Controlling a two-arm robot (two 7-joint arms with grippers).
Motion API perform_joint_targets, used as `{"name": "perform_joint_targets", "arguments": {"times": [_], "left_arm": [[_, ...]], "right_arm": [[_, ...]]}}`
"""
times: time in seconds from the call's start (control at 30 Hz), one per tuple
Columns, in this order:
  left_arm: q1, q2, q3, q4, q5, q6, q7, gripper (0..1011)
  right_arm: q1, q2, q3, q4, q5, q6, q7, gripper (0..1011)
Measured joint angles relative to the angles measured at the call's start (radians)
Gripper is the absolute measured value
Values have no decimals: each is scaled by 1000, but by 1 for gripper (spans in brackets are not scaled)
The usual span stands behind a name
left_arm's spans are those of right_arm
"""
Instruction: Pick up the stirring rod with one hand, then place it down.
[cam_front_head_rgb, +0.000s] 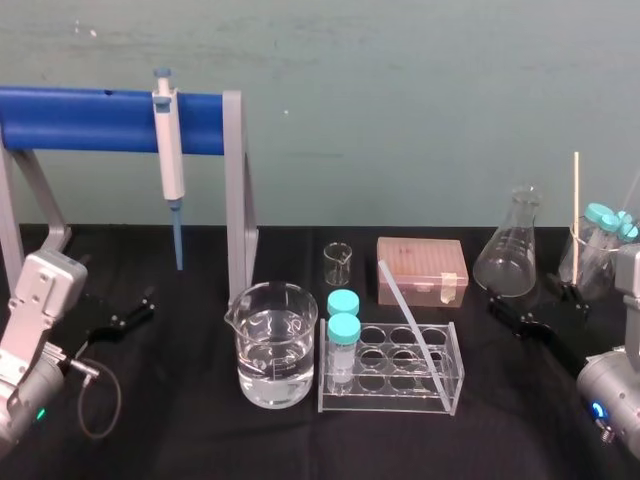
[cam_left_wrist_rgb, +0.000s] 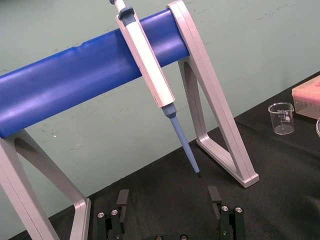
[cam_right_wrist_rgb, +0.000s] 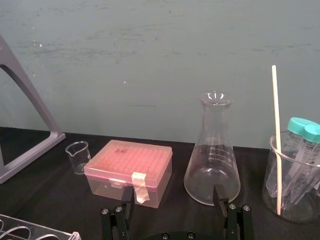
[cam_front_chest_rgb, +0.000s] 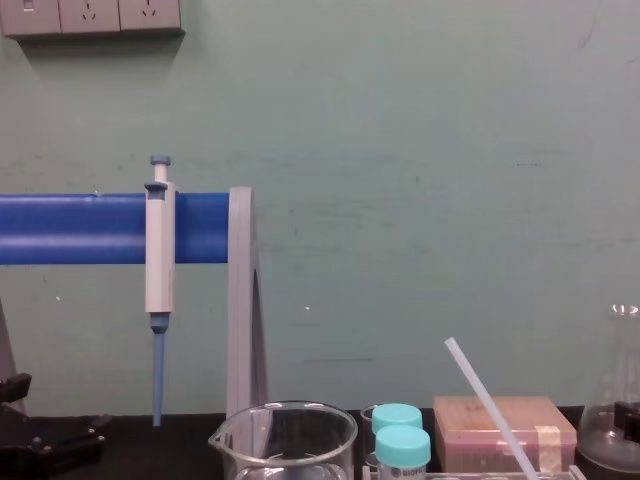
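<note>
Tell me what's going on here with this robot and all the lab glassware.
Nothing is being handled yet. The stirring rod leans in the clear tube rack, next to the beaker of water. The left gripper sits low by the pipette stand, and the right gripper sits low in front of the flask. Both have their jaws open and empty.

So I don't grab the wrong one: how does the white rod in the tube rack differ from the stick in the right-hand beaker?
The stirring rod is translucent white and leans slanted across the tube rack; the stick is tan, thinner and stands nearly upright in its beaker. Both are long and straight.
</note>
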Motion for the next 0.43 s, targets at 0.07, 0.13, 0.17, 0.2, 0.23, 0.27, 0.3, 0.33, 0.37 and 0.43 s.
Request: {"name": "perform_joint_targets", "arguments": {"times": [0.07, 0.13, 0.17, 0.2, 0.23, 0.27, 0.3, 0.33, 0.37, 0.43], "left_arm": [[0, 0, 0, 0, 0, 0, 0, 1000], [0, 0, 0, 0, 0, 0, 0, 1000], [0, 0, 0, 0, 0, 0, 0, 1000], [0, 0, 0, 0, 0, 0, 0, 1000], [0, 0, 0, 0, 0, 0, 0, 1000], [0, 0, 0, 0, 0, 0, 0, 1000], [0, 0, 0, 0, 0, 0, 0, 1000], [0, 0, 0, 0, 0, 0, 0, 1000], [0, 0, 0, 0, 0, 0, 0, 1000], [0, 0, 0, 0, 0, 0, 0, 1000]], "right_arm": [[0, 0, 0, -1, 0, -1, 0, 1004], [0, 0, 0, -1, 0, -3, 0, 1004], [0, 0, 0, -1, 0, -3, 0, 1004], [0, 0, 0, -2, 0, -4, 0, 1004], [0, 1, 0, -2, 0, -4, -1, 1004], [0, 1, 0, -2, 0, -5, -1, 1004], [0, 1, 0, -2, 0, -5, -1, 1004], [0, 1, 0, -2, 0, -5, -1, 1004], [0, 1, 0, -3, 0, -5, -1, 1004], [0, 1, 0, -3, 0, -6, -1, 1004]]}}
